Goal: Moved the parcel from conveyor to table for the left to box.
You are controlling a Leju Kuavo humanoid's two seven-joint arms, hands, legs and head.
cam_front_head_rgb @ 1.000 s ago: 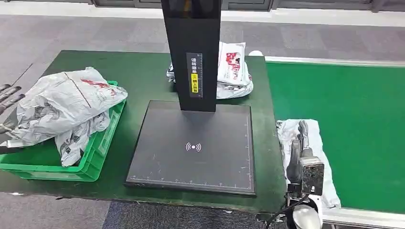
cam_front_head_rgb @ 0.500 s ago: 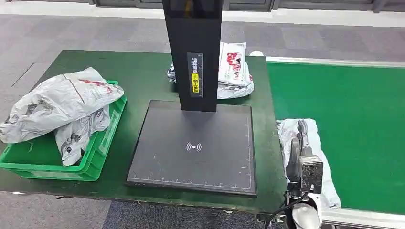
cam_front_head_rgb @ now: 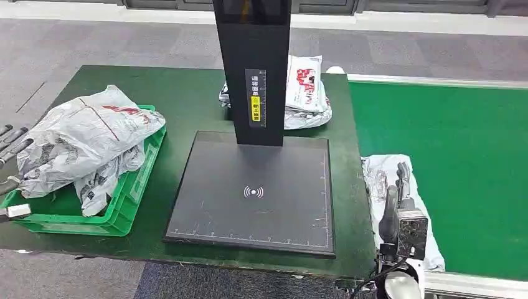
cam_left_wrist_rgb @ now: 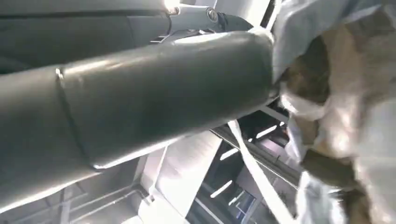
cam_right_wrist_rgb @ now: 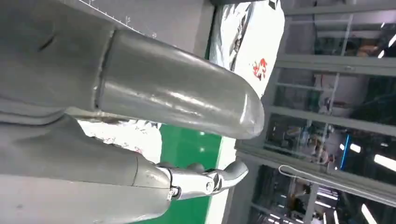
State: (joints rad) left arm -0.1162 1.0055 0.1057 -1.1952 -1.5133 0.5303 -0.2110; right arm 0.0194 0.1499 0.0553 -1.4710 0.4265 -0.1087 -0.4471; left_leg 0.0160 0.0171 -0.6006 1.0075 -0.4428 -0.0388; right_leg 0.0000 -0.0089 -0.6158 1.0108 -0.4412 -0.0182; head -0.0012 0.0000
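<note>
My right robot hand [cam_front_head_rgb: 398, 199] rests over the flat grey plastic parcel [cam_front_head_rgb: 381, 180] lying on the green conveyor belt [cam_front_head_rgb: 461, 162], just beside the green tabletop [cam_front_head_rgb: 180, 99]; whether its fingers clamp the parcel I cannot tell. My left robot hand [cam_front_head_rgb: 9, 156], fingers apart, touches a crumpled grey bag [cam_front_head_rgb: 87, 134] in the green plastic crate [cam_front_head_rgb: 134, 187]. Between my robot hands lies the black scanner plate [cam_front_head_rgb: 252, 190].
</note>
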